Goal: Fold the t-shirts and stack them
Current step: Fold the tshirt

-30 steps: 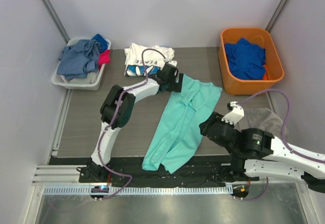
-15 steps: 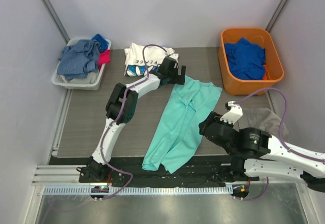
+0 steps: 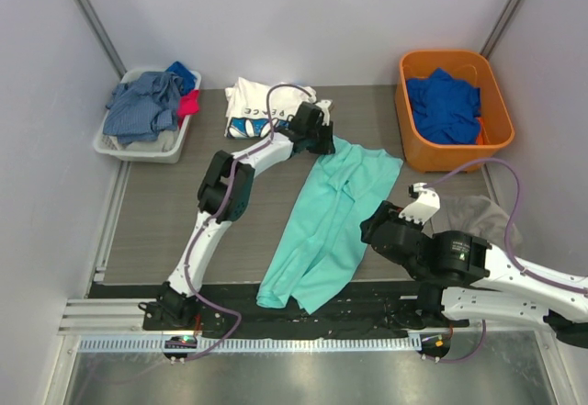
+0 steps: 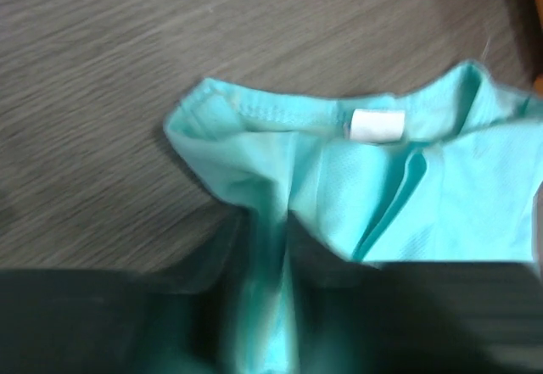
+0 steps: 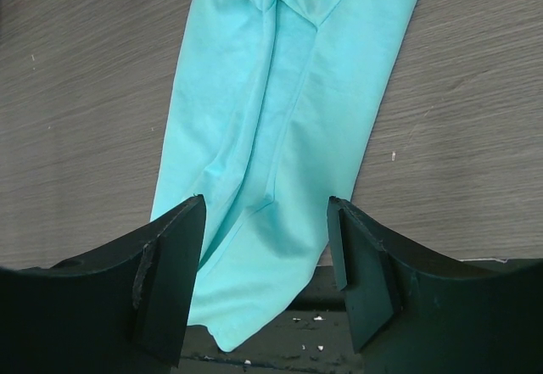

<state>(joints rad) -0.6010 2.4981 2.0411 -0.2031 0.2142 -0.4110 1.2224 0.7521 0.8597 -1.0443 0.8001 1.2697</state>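
Teal shirt (image 3: 331, 212) is lying rumpled. Left gripper (image 4: 267, 298) is pinching its collar (image 4: 280, 111); right gripper (image 5: 265, 221) is hovering open. Spreading flat likely follows.

The top external camera looks down from high above and behind the arm bases over the whole grey wood-grain table (image 3: 156, 221); the left wrist camera sits very close over the far middle; the right wrist camera looks down between its two black fingers (image 5: 170, 281) at the near edge; all three share the plain mint-teal short-sleeved t-shirt (image 3: 326, 217).
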